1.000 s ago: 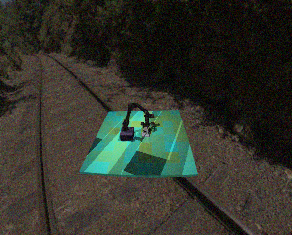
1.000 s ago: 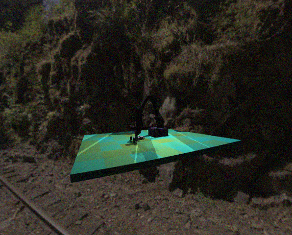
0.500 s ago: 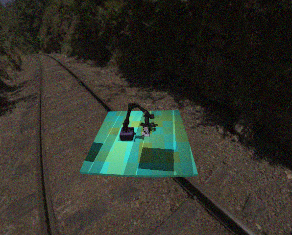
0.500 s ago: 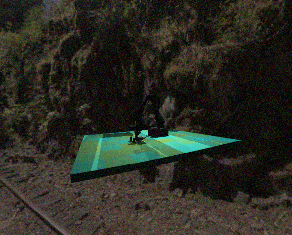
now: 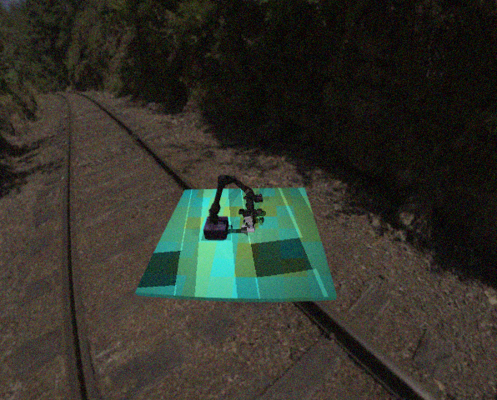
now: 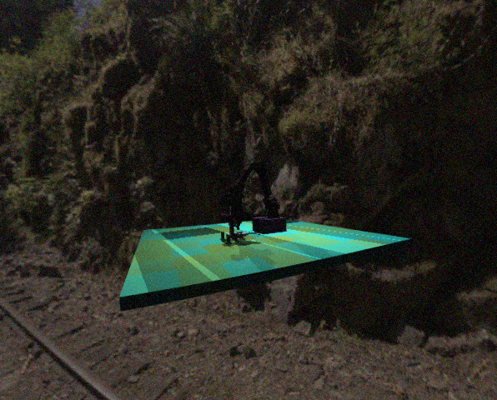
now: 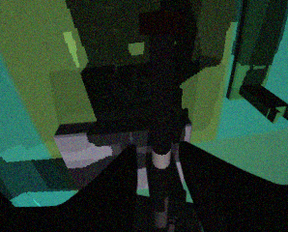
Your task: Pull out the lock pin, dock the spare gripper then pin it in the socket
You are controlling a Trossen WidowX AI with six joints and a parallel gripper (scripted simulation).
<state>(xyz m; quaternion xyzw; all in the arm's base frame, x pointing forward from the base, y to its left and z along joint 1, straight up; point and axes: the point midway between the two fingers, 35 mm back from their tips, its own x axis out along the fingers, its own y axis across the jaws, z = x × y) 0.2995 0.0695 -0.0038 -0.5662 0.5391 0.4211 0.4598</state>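
My gripper (image 5: 249, 217) (image 6: 231, 232) (image 7: 158, 150) is low over the pale mount (image 5: 248, 223) (image 7: 81, 147). Its fingers stand part open, with narrow gaps beside a dark bar. This bar (image 7: 162, 97), apparently the lock pin, runs between the fingertips; it has a pale band and a dark red block near its far end. Dark shapes cover much of the mount and hide its socket, so I cannot tell how far the bar is in it. A dark forked piece (image 7: 267, 101) lies at the right of the wrist view; I cannot tell whether it is part of the spare gripper.
The arm's purple-black base (image 5: 216, 227) (image 6: 268, 224) is close to the mount. A thin dark piece (image 5: 237, 231) lies between base and mount. A small dark post (image 6: 222, 236) stands beside the work spot. All rests on a patchwork table (image 5: 214, 262) (image 6: 188, 262).
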